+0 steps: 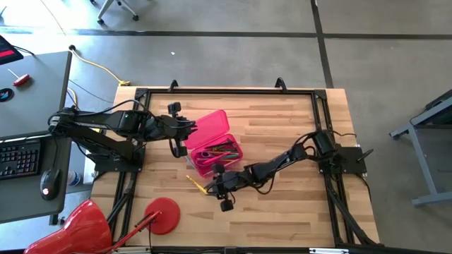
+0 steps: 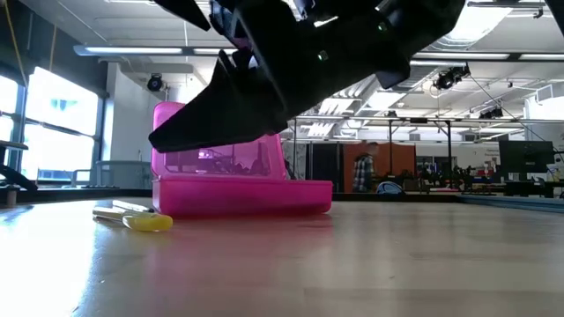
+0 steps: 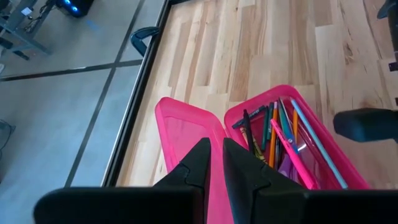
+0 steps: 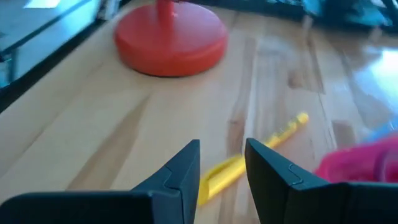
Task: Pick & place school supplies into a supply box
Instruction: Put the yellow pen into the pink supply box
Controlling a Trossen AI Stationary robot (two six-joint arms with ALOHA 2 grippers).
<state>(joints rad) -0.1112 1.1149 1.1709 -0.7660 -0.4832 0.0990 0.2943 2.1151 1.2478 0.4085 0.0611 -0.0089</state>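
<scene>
Right pincer (image 4: 222, 168) narrowly parted over a yellow pen (image 4: 249, 160) on the wooden table (image 1: 282, 127); left pincer (image 3: 214, 163) near-closed, empty.

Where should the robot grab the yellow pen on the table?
Probably at the middle of the yellow pen, coming straight down with one finger on each long side. It lies flat and alone on the bare table, beside the pink box, and the right gripper hangs open right above it.

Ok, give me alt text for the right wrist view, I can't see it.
The right gripper hovers open just above a yellow pen lying on the wooden table. A red round disc sits beyond it, and a corner of the pink supply box shows at one edge.
</scene>
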